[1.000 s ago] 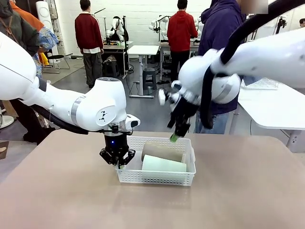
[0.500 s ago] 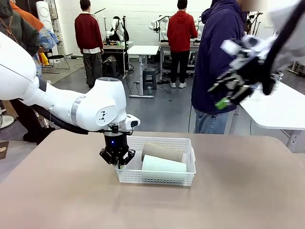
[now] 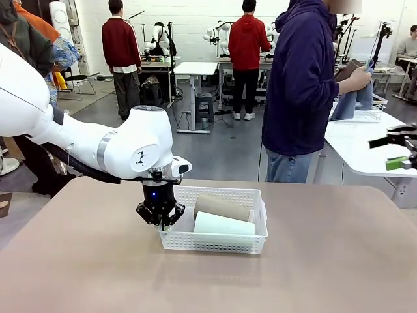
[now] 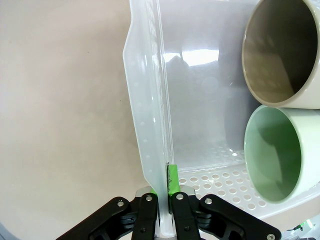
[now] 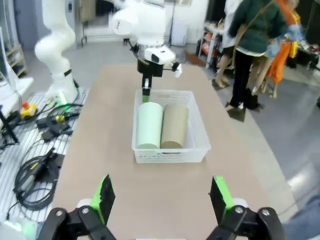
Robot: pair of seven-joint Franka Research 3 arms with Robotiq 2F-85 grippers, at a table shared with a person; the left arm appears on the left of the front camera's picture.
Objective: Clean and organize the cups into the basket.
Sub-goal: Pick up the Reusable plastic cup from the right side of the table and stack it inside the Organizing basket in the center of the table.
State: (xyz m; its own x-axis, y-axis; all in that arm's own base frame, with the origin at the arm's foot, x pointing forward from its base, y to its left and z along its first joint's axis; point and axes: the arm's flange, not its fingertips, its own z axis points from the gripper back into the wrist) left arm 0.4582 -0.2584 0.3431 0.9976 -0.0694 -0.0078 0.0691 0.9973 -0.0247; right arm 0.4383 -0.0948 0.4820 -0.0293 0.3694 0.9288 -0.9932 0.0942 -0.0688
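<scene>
The near part of the table [image 3: 313, 274] is bare. Past it, around the middle, stands the basket [image 3: 215, 250], and both cups lie in it on their sides, side by side and touching. The mint green cup [image 3: 223, 224] is on the near side, along the front wall, and the tan cup [image 3: 221, 208] lies just behind it. In the left wrist view their open mouths face the camera.

At the left end of the basket the left gripper [image 3: 160, 218] points down from above. Its fingers are pressed together on the end wall of the basket [image 4: 147, 125], with the thin wall pinched between the green pads.

The right gripper [image 3: 394, 151] hangs high at the right edge, well apart from the basket, with its fingers spread wide and nothing between them. The right wrist view looks down on the basket [image 5: 170, 155] from far off.

Beyond the far edge of the table a person [image 3: 303, 85] stands turned toward a side table and holds a grey-blue cloth.
</scene>
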